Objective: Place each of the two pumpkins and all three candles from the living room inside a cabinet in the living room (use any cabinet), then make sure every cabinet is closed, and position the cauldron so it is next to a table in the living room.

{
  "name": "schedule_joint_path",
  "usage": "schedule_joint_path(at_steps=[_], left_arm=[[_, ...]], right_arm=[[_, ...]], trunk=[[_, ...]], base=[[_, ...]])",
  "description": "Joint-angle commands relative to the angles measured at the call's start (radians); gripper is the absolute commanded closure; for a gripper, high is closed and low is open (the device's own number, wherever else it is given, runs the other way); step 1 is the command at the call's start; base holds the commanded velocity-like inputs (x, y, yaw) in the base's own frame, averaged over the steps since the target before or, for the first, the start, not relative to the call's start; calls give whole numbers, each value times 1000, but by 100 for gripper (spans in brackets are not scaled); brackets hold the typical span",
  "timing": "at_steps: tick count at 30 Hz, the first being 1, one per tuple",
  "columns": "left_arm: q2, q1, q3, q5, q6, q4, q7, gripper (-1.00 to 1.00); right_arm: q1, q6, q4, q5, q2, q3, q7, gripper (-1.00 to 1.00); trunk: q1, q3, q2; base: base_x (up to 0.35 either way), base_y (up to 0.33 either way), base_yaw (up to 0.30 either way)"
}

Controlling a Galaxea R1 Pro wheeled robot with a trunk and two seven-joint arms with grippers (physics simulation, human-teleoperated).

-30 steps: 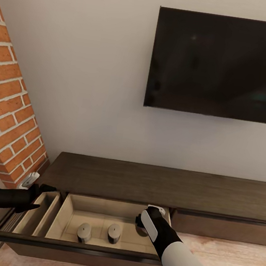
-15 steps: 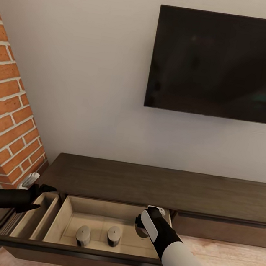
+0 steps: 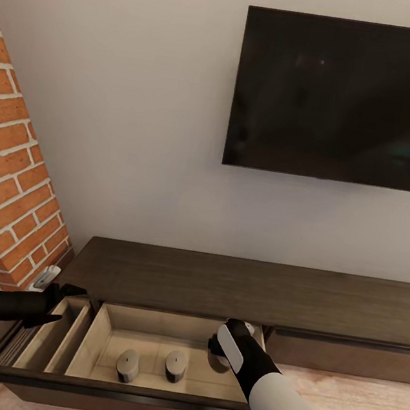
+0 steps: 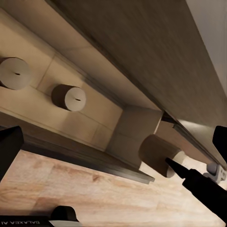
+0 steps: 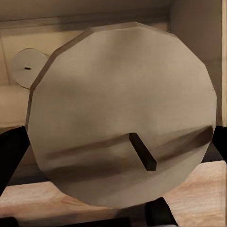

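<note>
While over open cabinet [image 3: 156, 276] | right fingers [image 5: 9, 156] grip candle [image 5: 123, 123] | left fingers [image 3: 63, 306] apart, empty

Cabinet [image 3: 245, 289] drawer [image 3: 120, 390] pulled out, open from above; entry from top free. Inside main compartment two candles [image 3: 127, 365] stand upright near front, small gap between them. Floor of compartment behind them bare up to back wall. Right part taken by right gripper [image 3: 220, 350] with third candle [image 5: 123, 142] close at its fingers. Narrow side compartment [image 3: 56, 334] on left bare, divider wall between. Left gripper [image 3: 67, 306] hovers just beside drawer left edge, brick column [image 3: 9, 203] close behind.
</note>
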Motion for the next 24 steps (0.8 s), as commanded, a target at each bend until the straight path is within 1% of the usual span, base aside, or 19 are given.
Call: schedule_joint_path(at_steps=[1,18,21,24], left_arm=[[0,0,0,0,0,0,0,-100],[0,0,-3,3,0,0,0,-100],[0,0,-5,23,0,0,0,-100],[3,0,-5,64,1,0,0,-100]], right_arm=[[0,2,0,-1,0,0,1,100],[0,1,3,1,0,0,2,100],[0,1,3,1,0,0,2,100],[0,1,3,1,0,0,2,100]], trunk=[[4,-3,-7],[69,-56,-126],[81,-66,-147],[92,-75,-168]], base=[[0,0,0],[0,0,0],[0,0,0],[0,0,0]])
